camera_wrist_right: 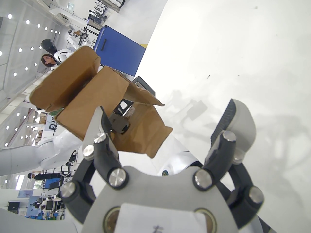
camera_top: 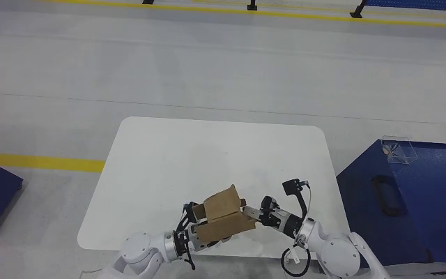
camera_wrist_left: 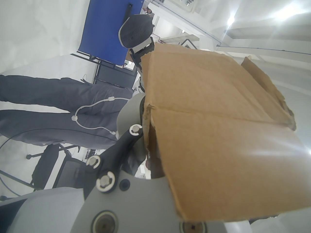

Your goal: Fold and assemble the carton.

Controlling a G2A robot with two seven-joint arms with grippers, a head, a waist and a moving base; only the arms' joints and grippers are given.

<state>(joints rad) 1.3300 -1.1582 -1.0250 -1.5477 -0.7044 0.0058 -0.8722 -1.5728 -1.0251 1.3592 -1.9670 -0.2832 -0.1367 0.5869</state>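
A brown cardboard carton (camera_top: 223,209), partly folded with loose flaps, hangs above the front edge of the white table (camera_top: 209,153). My left gripper (camera_top: 198,234) holds it from the near left. In the left wrist view the carton (camera_wrist_left: 206,122) lies across the jaws, beside one dark-padded finger (camera_wrist_left: 134,31); the other finger is hidden behind the cardboard. My right gripper (camera_top: 252,209) is at the carton's right side. In the right wrist view it (camera_wrist_right: 167,112) stands open, one finger against the carton (camera_wrist_right: 97,98), the other finger (camera_wrist_right: 233,122) well apart over the table (camera_wrist_right: 218,49).
A blue cabinet (camera_top: 397,202) stands right of the table, with a clear plastic container (camera_top: 398,150) on top. The table's far and middle surface is bare white. A yellow floor line (camera_top: 49,162) runs at the left.
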